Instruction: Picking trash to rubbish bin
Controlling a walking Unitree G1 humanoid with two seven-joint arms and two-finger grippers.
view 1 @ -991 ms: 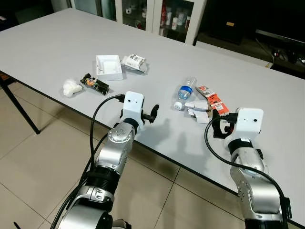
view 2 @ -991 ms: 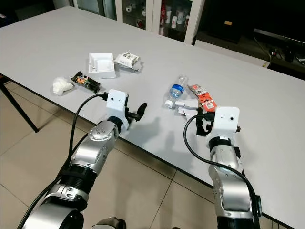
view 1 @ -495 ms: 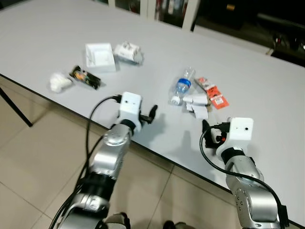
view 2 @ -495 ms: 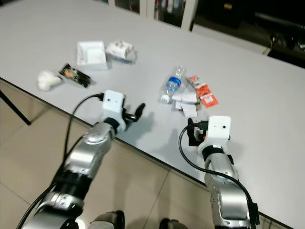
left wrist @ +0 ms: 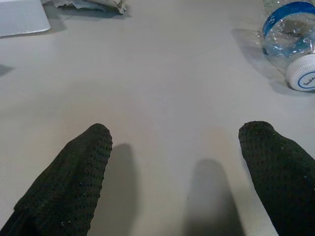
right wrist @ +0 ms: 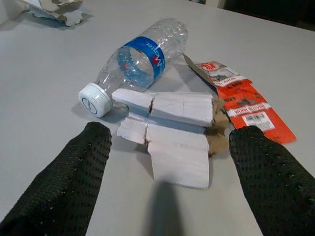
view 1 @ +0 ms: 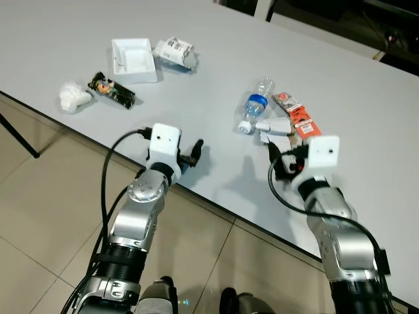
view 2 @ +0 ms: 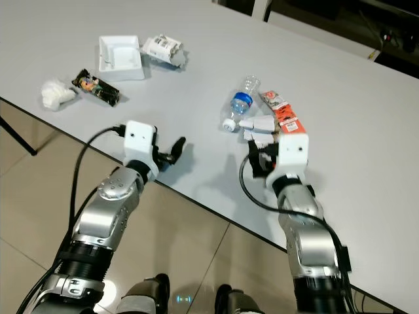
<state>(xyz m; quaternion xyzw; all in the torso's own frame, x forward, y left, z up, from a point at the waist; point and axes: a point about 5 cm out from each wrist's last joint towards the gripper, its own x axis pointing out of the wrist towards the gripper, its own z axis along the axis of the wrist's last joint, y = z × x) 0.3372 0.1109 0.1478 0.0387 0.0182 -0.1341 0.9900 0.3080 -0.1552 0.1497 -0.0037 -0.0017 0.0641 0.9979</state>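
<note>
Right gripper point(right wrist: 167, 162) fingers spread wide, your wrist view framing the torn white carton point(right wrist: 170, 123) with bottle point(right wrist: 140, 59) and orange wrapper point(right wrist: 241, 98) just behind. Left gripper point(view 1: 195, 152) spread too, over bare table point(view 1: 216, 78) near its front edge.

Right gripper point(right wrist: 167, 147) nearer white cardboard point(right wrist: 170, 118).

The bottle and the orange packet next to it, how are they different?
The bottle is see-through plastic with a blue label and a white cap; the orange packet is orange with printing and a barcode. The bottle is round and bulgy, lying on its side; the orange packet is thin and lies flat. Both rest on the grey table, on either side of torn white cardboard, in front of the open right gripper.
</note>
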